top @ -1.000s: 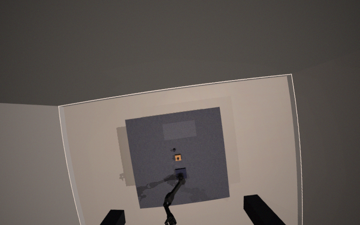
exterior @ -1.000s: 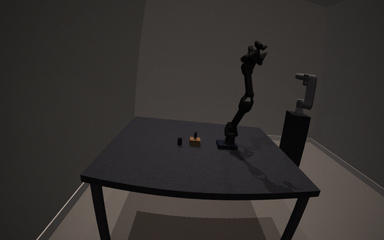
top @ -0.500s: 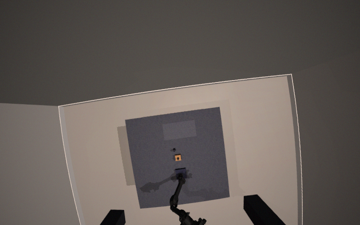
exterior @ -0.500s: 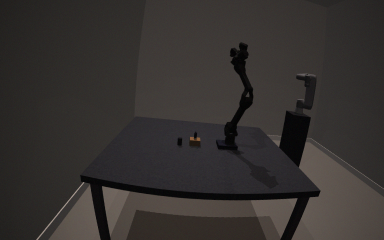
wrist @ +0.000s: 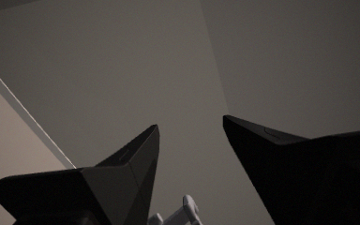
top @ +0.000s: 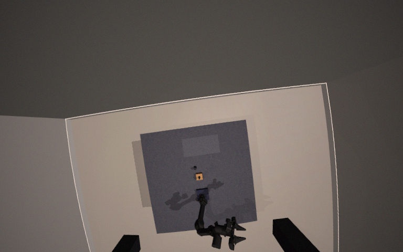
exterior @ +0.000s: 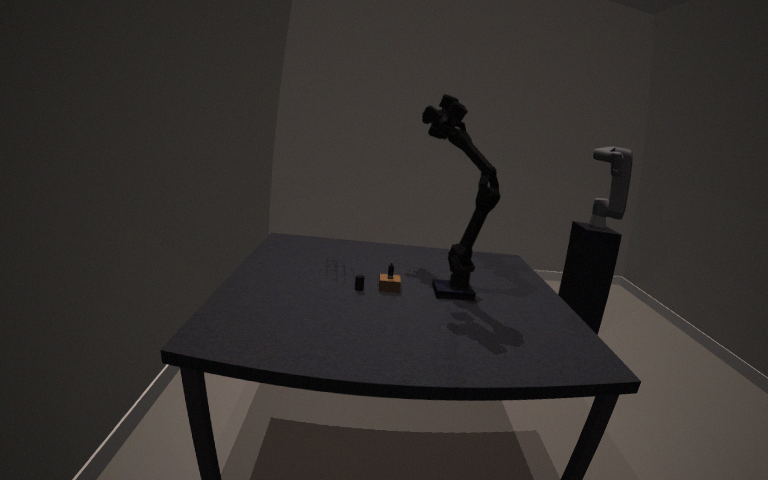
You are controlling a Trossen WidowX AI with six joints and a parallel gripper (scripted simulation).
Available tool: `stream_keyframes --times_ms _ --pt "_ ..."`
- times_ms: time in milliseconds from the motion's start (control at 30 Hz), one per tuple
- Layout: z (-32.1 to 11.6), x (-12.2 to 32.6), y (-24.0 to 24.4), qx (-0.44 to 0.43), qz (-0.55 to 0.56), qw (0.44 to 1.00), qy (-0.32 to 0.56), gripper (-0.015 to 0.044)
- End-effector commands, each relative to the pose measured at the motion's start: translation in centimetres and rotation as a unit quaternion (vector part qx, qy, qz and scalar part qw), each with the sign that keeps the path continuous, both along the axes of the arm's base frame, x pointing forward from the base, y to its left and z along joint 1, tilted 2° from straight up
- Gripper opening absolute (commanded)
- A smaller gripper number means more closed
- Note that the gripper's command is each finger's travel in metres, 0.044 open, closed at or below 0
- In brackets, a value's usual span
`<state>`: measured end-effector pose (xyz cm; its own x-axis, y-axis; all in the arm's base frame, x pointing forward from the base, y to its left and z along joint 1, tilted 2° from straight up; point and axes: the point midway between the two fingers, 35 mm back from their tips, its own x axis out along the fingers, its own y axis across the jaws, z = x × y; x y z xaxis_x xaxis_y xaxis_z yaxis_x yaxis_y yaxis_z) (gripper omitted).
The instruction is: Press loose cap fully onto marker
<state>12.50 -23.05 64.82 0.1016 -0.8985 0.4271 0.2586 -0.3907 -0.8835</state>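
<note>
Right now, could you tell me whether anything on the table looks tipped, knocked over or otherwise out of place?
Nothing stands out. The marker stands upright in the orange holder block, and the cap stands loose on the table beside it. The gripper is raised high, jaws apart and empty.

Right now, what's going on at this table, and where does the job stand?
Nothing is being handled. The arm is raised high above its base with the gripper open and empty, pointed at the wall, away from the work. The marker stands upright in the orange holder block, uncapped. The cap stands loose on the table beside the block, apart from it. Capping has not begun.
</note>
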Motion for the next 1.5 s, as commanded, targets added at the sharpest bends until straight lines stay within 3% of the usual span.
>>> stream_keyframes --times_ms 0,400,867,1167,1467 --pt "-2.3 4.6 -0.8 0.039 0.074 0.997 0.004 0.0257" --pt "-10.2 17.3 0.5 0.157 0.249 0.955 0.034 0.0257" --pt "-27.4 30.2 10.2 0.442 0.393 0.802 0.083 0.0257" --pt "-39.3 31.5 18.9 0.634 0.345 0.679 0.135 0.0257" --pt "-49.9 26.2 27.8 0.785 0.157 0.567 0.194 0.0257"
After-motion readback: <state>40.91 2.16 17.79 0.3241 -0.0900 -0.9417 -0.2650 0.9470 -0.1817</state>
